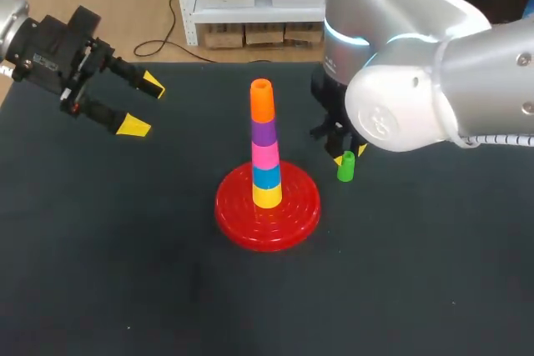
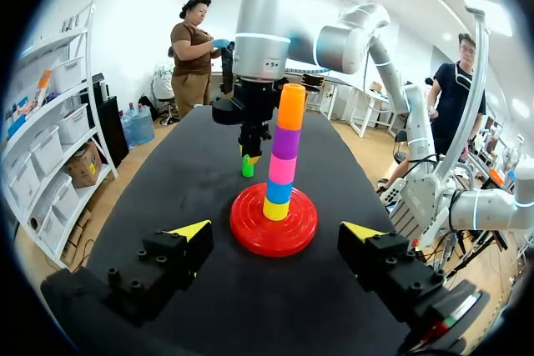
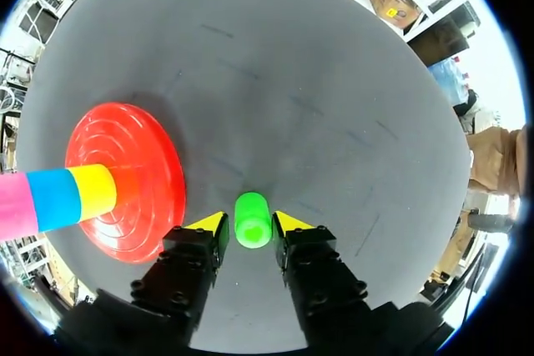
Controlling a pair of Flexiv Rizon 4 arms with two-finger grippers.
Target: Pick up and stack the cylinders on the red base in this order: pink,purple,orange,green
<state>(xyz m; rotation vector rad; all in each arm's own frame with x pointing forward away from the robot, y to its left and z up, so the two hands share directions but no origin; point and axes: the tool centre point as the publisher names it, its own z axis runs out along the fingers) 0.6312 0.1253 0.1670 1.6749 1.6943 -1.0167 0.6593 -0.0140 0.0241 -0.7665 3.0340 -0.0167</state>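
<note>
Fingers [image 3: 294, 224] on the right stood closed on the green cylinder [image 3: 253, 219], upright on the bench [image 3: 334, 106] beside the red base [image 3: 133, 164]; left fingers [image 1: 133, 126], open, hung far off.

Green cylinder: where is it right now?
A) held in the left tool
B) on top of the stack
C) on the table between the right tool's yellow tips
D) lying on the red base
C: the green cylinder stands on the table between the right tool's yellow tips, beside the red base; the orange cylinder tops the stack.
</note>
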